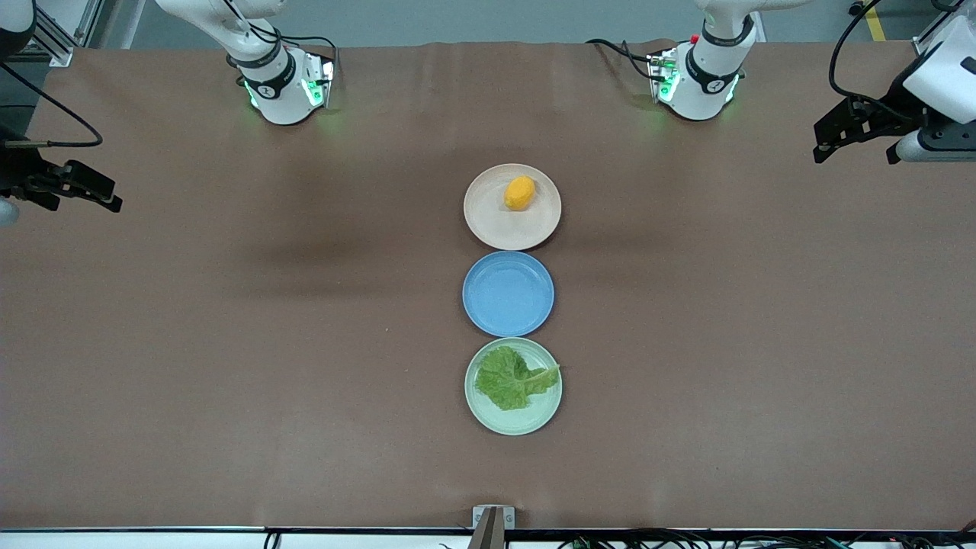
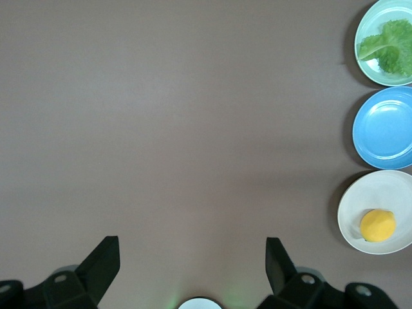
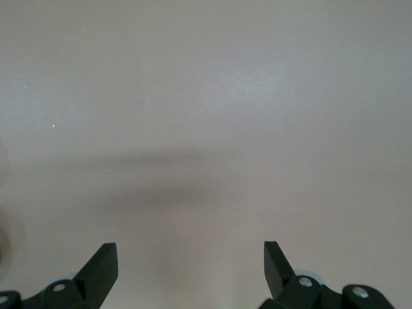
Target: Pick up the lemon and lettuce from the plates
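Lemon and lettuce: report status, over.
Left pincer and right pincer open, waiting at table ends. Lemon on beige plate, lettuce on green plate. Nothing obstructing.

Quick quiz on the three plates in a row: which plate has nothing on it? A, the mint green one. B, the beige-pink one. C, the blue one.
C: the blue plate in the middle of the row is bare, while the lemon sits on the beige-pink plate and the lettuce lies on the mint green plate.

Even overhead light, soft blurred shadows on the table point(image 1: 229, 343), right wrist view washed-out and hazy.
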`<state>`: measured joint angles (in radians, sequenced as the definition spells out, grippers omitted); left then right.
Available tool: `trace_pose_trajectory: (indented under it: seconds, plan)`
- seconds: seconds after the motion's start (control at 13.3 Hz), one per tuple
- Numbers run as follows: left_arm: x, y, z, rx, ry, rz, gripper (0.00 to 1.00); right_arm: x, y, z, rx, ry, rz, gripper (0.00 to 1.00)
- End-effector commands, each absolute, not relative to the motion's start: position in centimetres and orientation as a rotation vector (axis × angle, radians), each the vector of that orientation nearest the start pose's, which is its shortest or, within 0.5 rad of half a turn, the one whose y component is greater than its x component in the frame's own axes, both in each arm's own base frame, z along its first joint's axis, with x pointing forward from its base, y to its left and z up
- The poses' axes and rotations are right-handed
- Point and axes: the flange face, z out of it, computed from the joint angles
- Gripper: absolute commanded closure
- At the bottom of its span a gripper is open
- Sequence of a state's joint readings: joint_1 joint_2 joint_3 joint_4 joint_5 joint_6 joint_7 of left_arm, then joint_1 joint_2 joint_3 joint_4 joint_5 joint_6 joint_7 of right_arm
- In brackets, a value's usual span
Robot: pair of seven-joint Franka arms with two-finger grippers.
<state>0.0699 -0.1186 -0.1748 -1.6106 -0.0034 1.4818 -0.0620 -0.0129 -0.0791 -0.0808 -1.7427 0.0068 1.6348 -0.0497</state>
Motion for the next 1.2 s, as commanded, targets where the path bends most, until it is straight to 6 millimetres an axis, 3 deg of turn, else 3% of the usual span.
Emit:
trace_pose_trajectory:
  seconds: [0.0, 0.22, 0.38, 0.45, 0.67, 0.9, 1.12]
  plan:
    - [50.8, -5.8, 66.5, -3.141, 0.086, -0.002, 0.0, 51.8, -5.2, 59.5, -3.128, 0.038, 0.03, 0.0]
    - [51.8, -5.9, 66.1, -3.141, 0.09, 0.007, 0.0, 51.9, -5.0, 59.7, -3.129, 0.021, 0.018, 0.0]
    - [53.9, -6.7, 65.8, -3.15, 0.113, 0.004, 0.0, 52.0, -4.9, 59.9, -3.135, 0.013, 0.004, 0.0]
    - [55.4, -6.8, 64.5, -3.158, 0.123, 0.033, 0.0, 52.0, -4.9, 60.0, -3.144, 0.01, 0.001, 0.0]
    - [59.6, -9.8, 59.2, -3.182, 0.209, 0.077, 0.0, 52.0, -4.9, 60.0, -3.147, 0.01, 0.004, 0.0]
    - [63.5, -16.2, 52.8, -3.143, 0.399, -0.055, 0.0, 51.8, -4.9, 60.0, -3.134, 0.023, 0.016, 0.0]
    - [66.0, -21.0, 46.2, -3.144, 0.548, -0.132, 0.0, 51.8, -4.7, 60.0, -3.133, 0.016, 0.014, 0.0]
